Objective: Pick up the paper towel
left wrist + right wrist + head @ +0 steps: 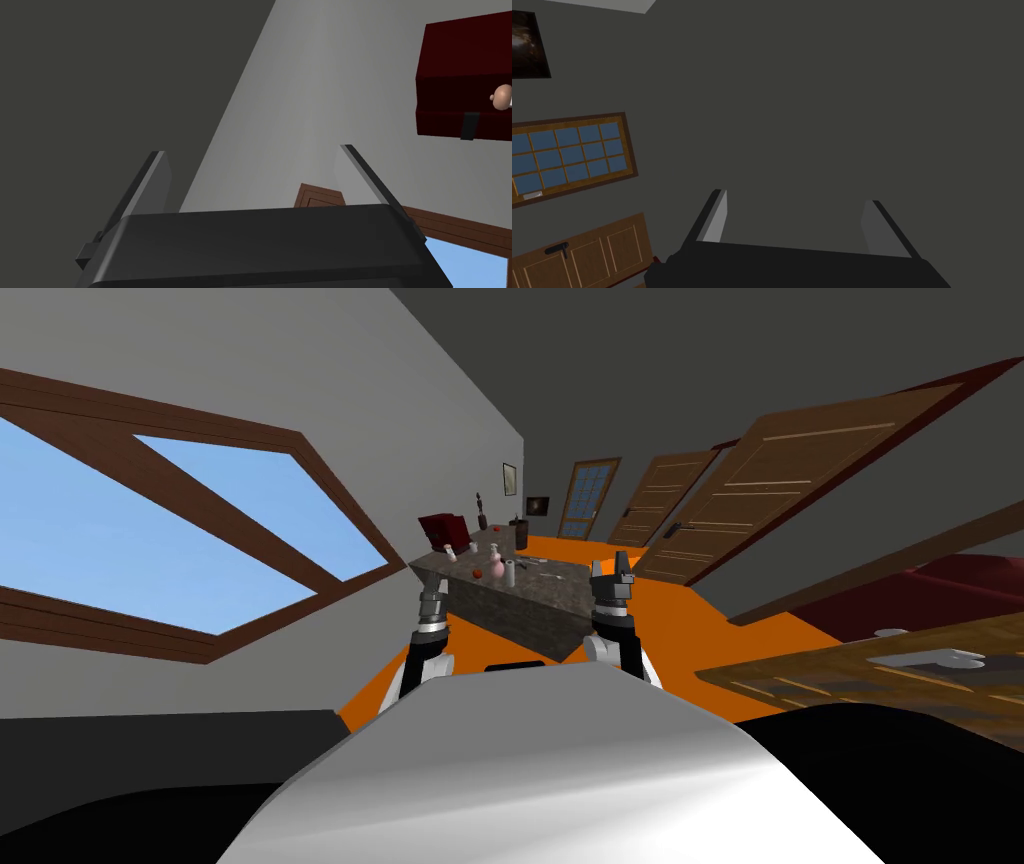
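The paper towel (509, 573) is a small white upright roll near the middle of a dark stone-patterned table (545, 613) ahead of me. My left gripper (433, 590) is raised in front of the table's near left corner, short of the roll; in the left wrist view the left gripper (255, 160) is open with nothing between its fingers. My right gripper (612, 566) is held up at the table's near right end, to the right of the roll; in the right wrist view the right gripper (794, 207) is open and empty.
A pink vase (497, 567), a small red ball (476, 572) and a white bottle (451, 553) stand near the roll. A dark red box (443, 529) sits behind the table. Wooden doors (790, 488) line the right wall. A wooden door (880, 673) is at my right. The floor (700, 628) is orange.
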Motion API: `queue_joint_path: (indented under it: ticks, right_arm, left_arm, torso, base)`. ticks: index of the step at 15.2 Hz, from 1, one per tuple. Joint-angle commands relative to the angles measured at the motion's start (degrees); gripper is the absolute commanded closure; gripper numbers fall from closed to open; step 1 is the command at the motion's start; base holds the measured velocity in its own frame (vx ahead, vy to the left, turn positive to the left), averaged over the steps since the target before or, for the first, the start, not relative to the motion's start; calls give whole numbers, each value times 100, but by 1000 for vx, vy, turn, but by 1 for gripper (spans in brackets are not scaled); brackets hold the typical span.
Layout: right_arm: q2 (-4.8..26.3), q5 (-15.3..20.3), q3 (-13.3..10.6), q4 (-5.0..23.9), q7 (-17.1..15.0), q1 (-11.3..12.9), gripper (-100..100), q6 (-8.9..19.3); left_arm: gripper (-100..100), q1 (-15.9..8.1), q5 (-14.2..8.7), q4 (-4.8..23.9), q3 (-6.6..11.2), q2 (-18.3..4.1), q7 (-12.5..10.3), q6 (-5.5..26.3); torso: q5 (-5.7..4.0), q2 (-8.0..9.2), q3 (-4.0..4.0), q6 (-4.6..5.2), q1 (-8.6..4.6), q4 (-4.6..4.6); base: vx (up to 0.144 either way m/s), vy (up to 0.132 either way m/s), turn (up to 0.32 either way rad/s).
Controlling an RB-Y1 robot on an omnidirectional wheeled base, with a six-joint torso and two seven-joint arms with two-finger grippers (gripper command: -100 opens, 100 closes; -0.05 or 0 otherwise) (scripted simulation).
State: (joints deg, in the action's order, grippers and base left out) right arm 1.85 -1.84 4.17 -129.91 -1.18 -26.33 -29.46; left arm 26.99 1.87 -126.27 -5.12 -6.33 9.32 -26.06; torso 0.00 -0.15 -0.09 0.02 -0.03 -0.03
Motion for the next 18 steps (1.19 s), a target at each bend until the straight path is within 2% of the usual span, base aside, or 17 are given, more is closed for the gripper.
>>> queue_joint_path:
  ticks: [1, 6, 13, 14, 18]
  right_arm:
    - [0, 0, 0, 0, 0, 0, 0, 0]
    - [0, 0, 0, 0, 0, 0, 0, 0]
    - [0, 0, 0, 0, 0, 0, 0, 0]
    - [0, 0, 0, 0, 0, 0, 0, 0]
    - [0, 0, 0, 0, 0, 0, 0, 0]
  left_arm:
    - [-100, -83, 51, 150, -38, -182, 164, 71]
    - [-100, -364, 230, 606, -190, -397, 633, 263]
    - [-100, -829, 524, 1366, -440, -652, 1408, 582]
    - [-100, -829, 524, 1366, -440, -652, 1408, 582]
    - [-100, -1115, 704, 1838, -593, -800, 1880, 779]
  torso:
    - [0, 0, 0, 0, 0, 0]
    - [-1, -12, -7, 0, -3, -3]
    - [-1, -18, -11, 1, -4, -4]
    - [-1, -19, -11, 1, -4, -4]
    - [-1, -15, -9, 1, -6, -3]
  base:
    - [44, -13, -103]
    - [57, -14, -114]
    - [71, -13, -134]
    - [61, -9, -80]
    - [63, -12, -133]
